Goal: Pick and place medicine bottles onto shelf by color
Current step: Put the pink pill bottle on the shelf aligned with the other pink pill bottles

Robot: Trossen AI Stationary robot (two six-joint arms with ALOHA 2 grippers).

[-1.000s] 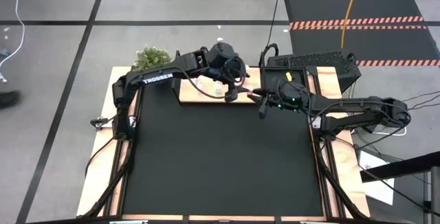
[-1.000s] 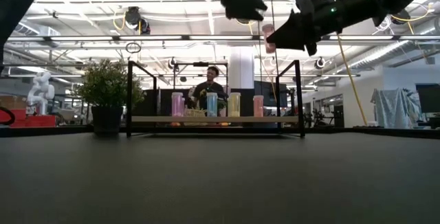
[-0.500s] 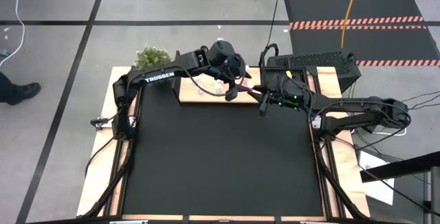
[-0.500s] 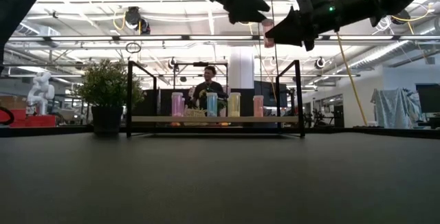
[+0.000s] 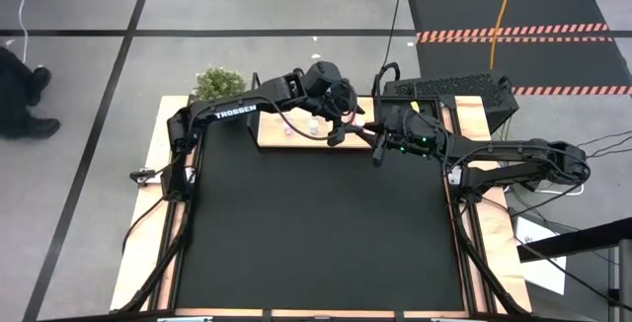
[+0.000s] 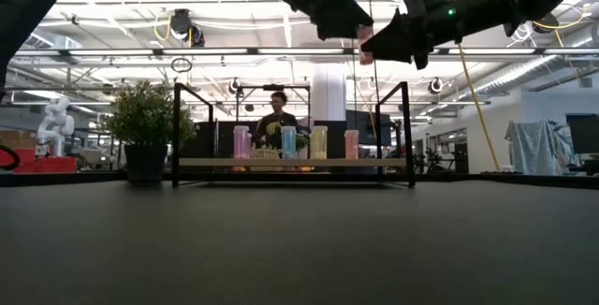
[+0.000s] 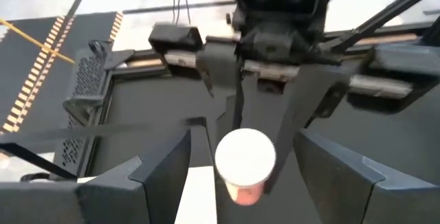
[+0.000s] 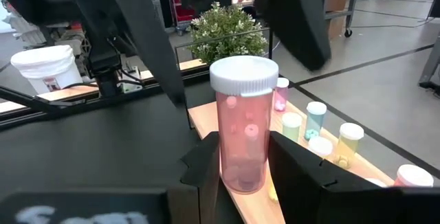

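Right wrist view: we are holding pink bottle (image 8: 242, 124) in right gripper (image 8: 237, 162) | left gripper (image 7: 242, 157) is straddling cap, wide | risk: early release drops bottle onto shelf (image 8: 385, 176).

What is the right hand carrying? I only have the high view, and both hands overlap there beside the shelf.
Observer: A pink translucent bottle with a white cap, upright, pinched low in the right hand.
Operator: And the left hand?
Observer: The left hand is open, one finger on each side of the cap, with gaps showing.
Operator: Anything on the light wooden shelf?
Observer: The low view shows the light wooden shelf holding a row of small bottles: pink, blue, yellow, pink.
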